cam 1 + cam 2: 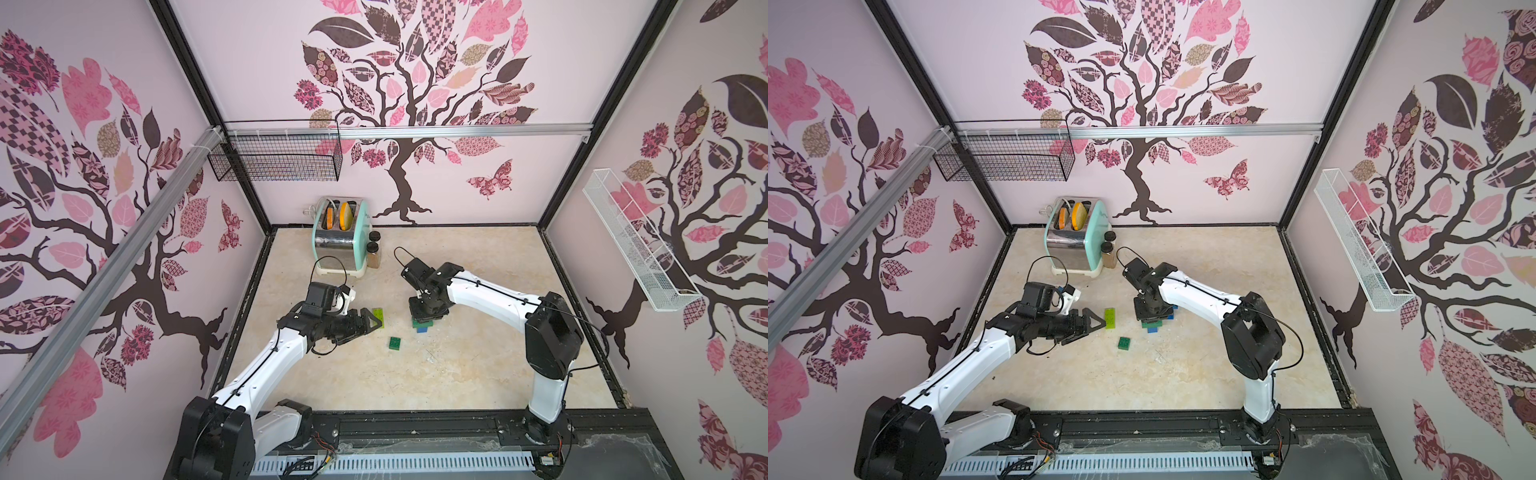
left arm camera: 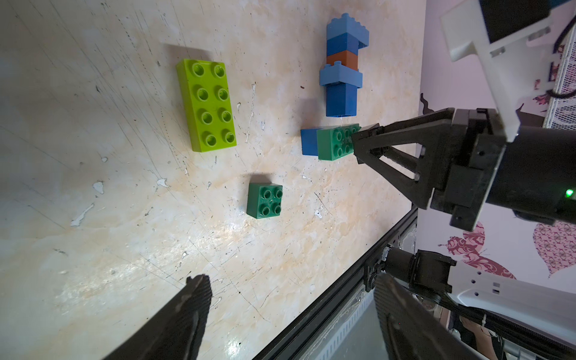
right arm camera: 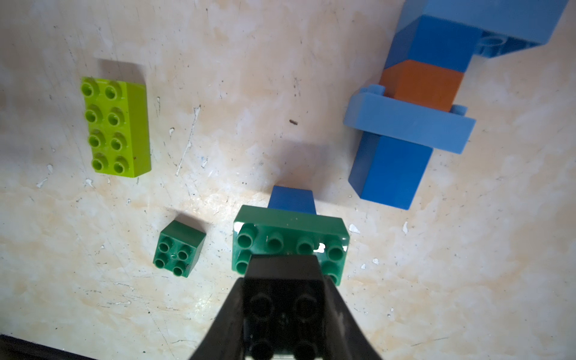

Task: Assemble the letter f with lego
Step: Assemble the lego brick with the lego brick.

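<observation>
Here, right fingers pinch a black lego brick.

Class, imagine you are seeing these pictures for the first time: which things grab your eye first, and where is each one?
The right gripper, mid-table, pinches a black brick right at the studs of a dark green oblong brick stacked on a blue brick. Beside it a blue and orange-brown stack lies on its side, and a bright lime brick lies flat apart. A mint toaster stands by the back wall.
</observation>
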